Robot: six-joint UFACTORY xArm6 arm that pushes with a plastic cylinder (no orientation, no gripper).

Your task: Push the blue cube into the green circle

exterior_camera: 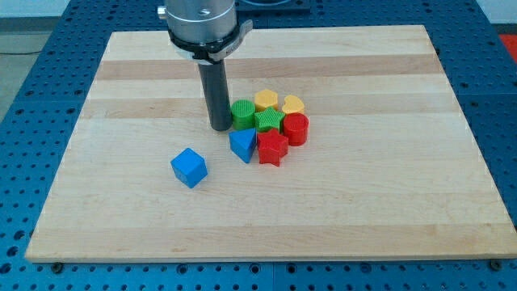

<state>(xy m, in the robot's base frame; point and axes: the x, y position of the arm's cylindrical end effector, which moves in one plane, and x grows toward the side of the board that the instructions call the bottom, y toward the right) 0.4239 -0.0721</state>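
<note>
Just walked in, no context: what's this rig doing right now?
An xArm6 with a rod is pushing blocks on a wooden board. My tip sits right beside the green circle, at the left edge of a block cluster. The blue cube lies alone, below and to the view's left of my tip, not yet pushed in.

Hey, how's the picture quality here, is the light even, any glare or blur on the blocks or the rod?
Camera view: light is soft and even, with short faint shadows under the blue cube and the cluster by the green circle. No strong glare on the wooden board. Blocks look sharp; my tip is clear, just left of the green circle. The arm's top is cropped.
</note>
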